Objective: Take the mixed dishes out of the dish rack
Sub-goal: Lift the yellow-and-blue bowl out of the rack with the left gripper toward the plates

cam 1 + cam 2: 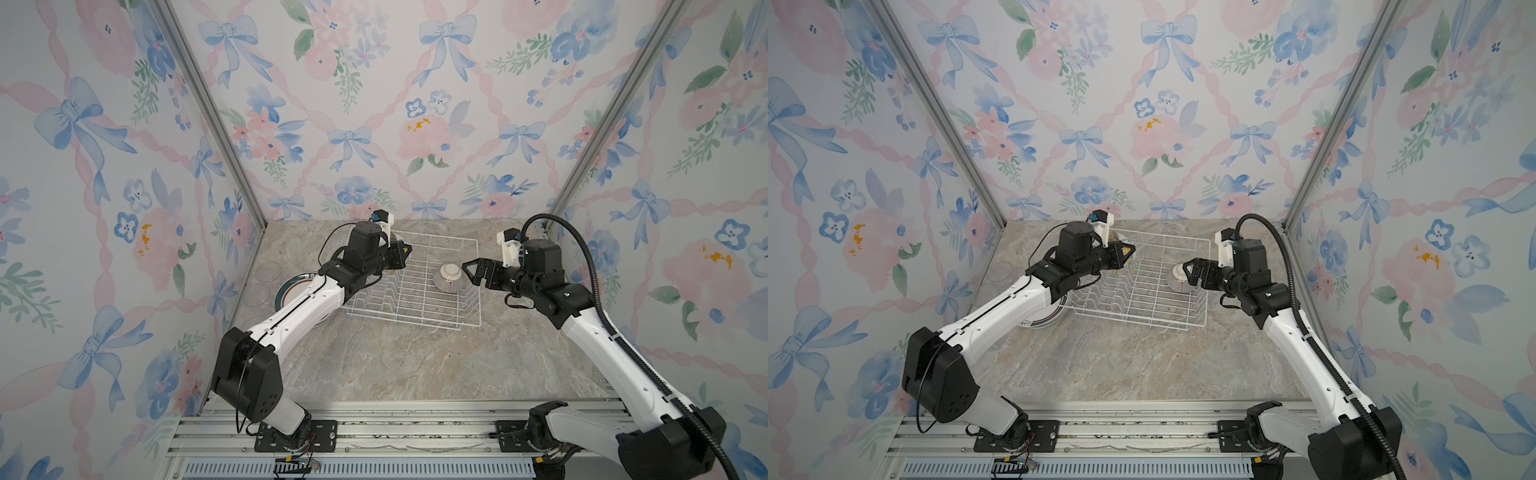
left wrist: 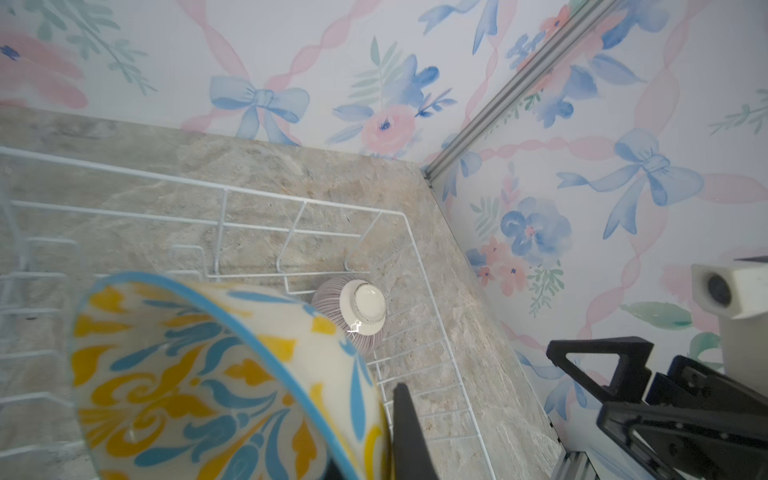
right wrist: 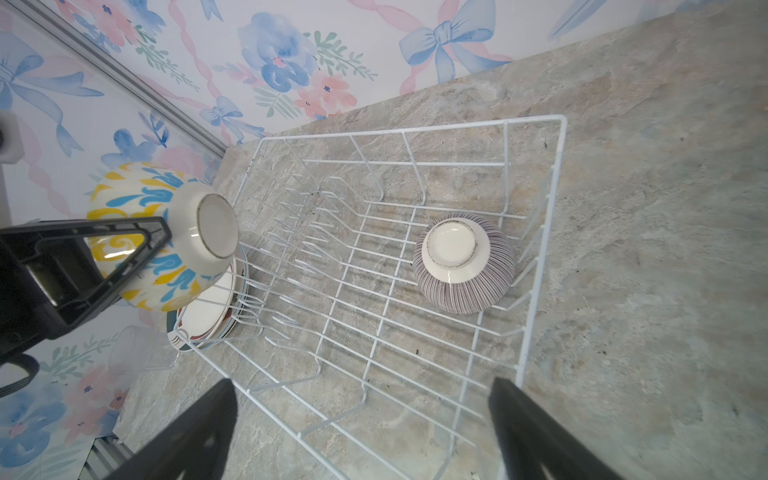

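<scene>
The white wire dish rack [image 1: 436, 240] [image 1: 1167, 237] [image 3: 415, 129] stands at the back of the table. A purple-striped bowl [image 1: 448, 277] [image 1: 1176, 280] [image 2: 353, 316] [image 3: 463, 262] lies upside down on its right side. My left gripper [image 1: 405, 251] [image 1: 1128, 253] [image 2: 374, 449] is shut on the rim of the yellow-blue patterned bowl [image 2: 208, 374] [image 3: 166, 237], held tilted above the rack's back left corner. My right gripper [image 1: 467, 270] [image 1: 1190, 270] [image 3: 365, 415] stands open just right of the purple-striped bowl, holding nothing.
Stacked plates, the top one green-and-red rimmed [image 1: 291, 291] [image 3: 208, 309], lie on the table left of the rack, partly under my left arm. Clear glasses [image 1: 268, 272] [image 1: 998, 272] stand by the left wall. Upright prongs [image 3: 299, 232] fill the rack's left half.
</scene>
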Motion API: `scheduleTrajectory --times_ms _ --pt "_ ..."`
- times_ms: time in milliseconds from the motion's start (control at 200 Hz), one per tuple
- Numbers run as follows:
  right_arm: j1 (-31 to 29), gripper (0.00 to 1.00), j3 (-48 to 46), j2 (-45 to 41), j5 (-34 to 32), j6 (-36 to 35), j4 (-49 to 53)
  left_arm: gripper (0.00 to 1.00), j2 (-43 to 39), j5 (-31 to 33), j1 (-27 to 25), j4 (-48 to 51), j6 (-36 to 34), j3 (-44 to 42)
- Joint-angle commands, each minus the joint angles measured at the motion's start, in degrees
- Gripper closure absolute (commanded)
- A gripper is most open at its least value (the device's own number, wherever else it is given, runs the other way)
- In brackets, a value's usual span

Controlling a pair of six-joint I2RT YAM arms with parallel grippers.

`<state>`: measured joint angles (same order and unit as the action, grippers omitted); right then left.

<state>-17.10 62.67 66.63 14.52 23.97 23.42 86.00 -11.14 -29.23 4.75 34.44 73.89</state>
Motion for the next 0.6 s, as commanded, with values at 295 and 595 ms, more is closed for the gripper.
scheduleTrajectory --times_ms 295,595 --pt "-0.56 0.03 -2.00 -1.22 -2.12 -1.16 1.70 1.00 -5.45 17.82 13.08 4.87 -5.76 -2.28" --pt "-0.56 0.03 -2.14 -1.24 -2.39 -1.47 2.64 1.00 4.50 21.50 19.22 6.51 -9.45 3.81"
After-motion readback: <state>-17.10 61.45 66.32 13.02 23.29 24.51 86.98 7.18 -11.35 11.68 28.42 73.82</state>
